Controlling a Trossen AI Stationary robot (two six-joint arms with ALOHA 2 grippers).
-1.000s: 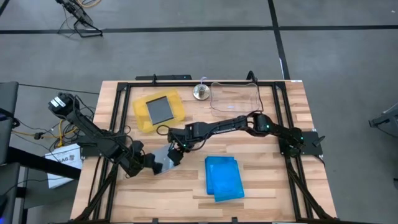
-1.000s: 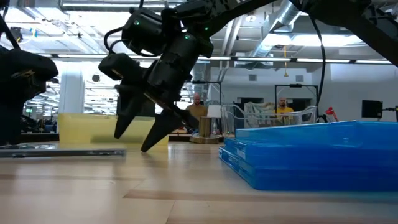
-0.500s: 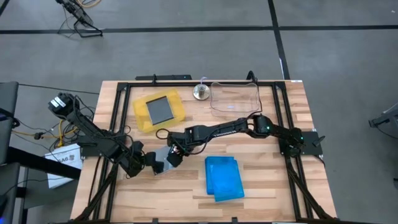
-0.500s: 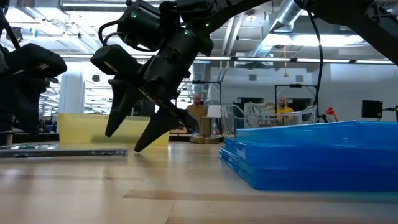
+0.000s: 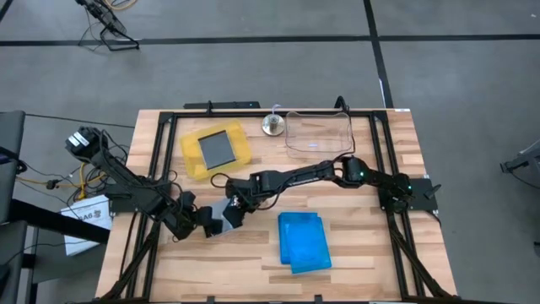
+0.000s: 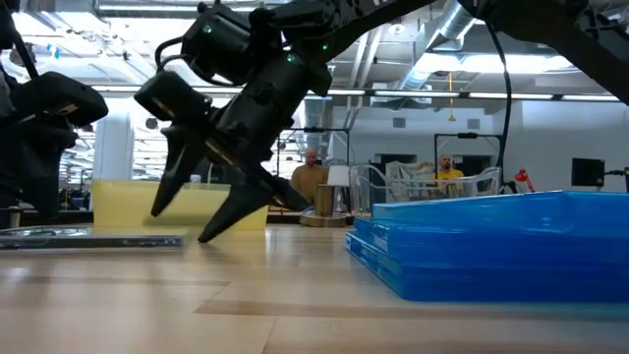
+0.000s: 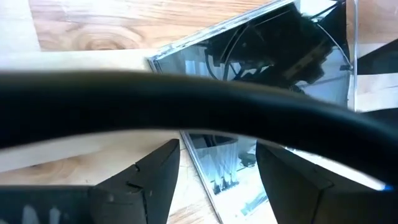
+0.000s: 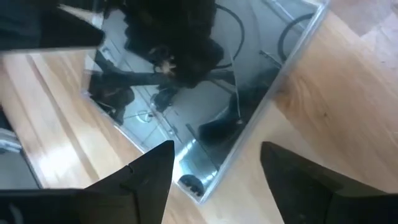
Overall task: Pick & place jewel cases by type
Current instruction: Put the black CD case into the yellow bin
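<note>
Jewel cases: two blue (image 5: 304,241), two clear-grey (image 5: 218,149)

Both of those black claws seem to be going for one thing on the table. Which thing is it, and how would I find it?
Start at the yellow tray near the table's back left, then look toward the front edge, where the two grippers meet. Between the left gripper and the right gripper lies a clear-grey jewel case, flat on the wood. Unlike the bright blue cases stacked to its right, it is see-through and mirror-like.

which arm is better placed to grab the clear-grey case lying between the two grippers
Right. The right gripper hangs open just above the clear-grey case, its fingers pointing down over it. The left gripper sits low at the case's far edge, also open.
</note>
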